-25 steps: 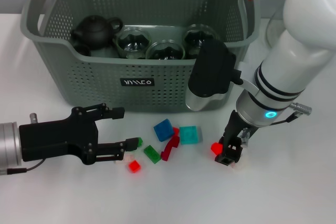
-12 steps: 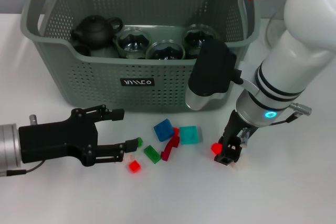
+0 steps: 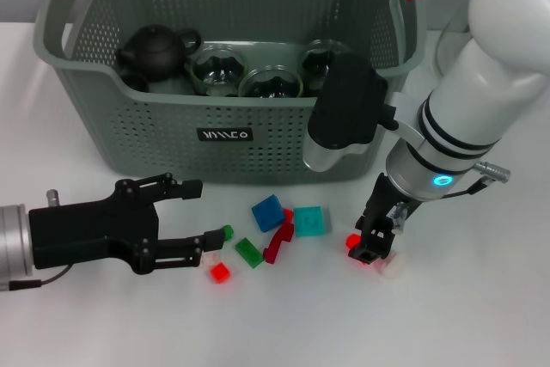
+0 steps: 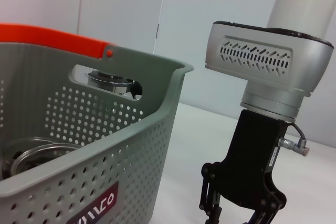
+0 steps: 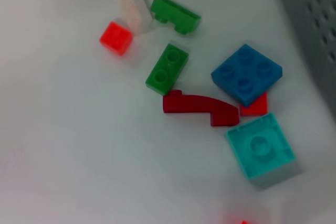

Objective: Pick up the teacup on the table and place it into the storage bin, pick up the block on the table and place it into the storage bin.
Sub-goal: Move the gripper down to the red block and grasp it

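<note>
Reaching down at four o'clock from the storage bin (image 3: pixel 228 83), our right gripper (image 3: pixel 371 251) has its fingers closed on a small red block (image 3: pixel 352 241) on the white counter (image 3: pixel 481 315). Our left gripper (image 3: pixel 202 221) rests at seven o'clock from the bin, fingers spread wide and holding nothing. More blocks (image 5: pixel 247 73) lie between both grippers. Glass teacups (image 3: pixel 271 83) and a black teapot (image 3: pixel 155 49) sit inside the bin.

A black teapot (image 3: pixel 153 47) sits well beyond the left gripper (image 3: pixel 204 212), farther still from the right gripper (image 3: pixel 371 251). The white table (image 3: pixel 481 315) lies beneath both.
</note>
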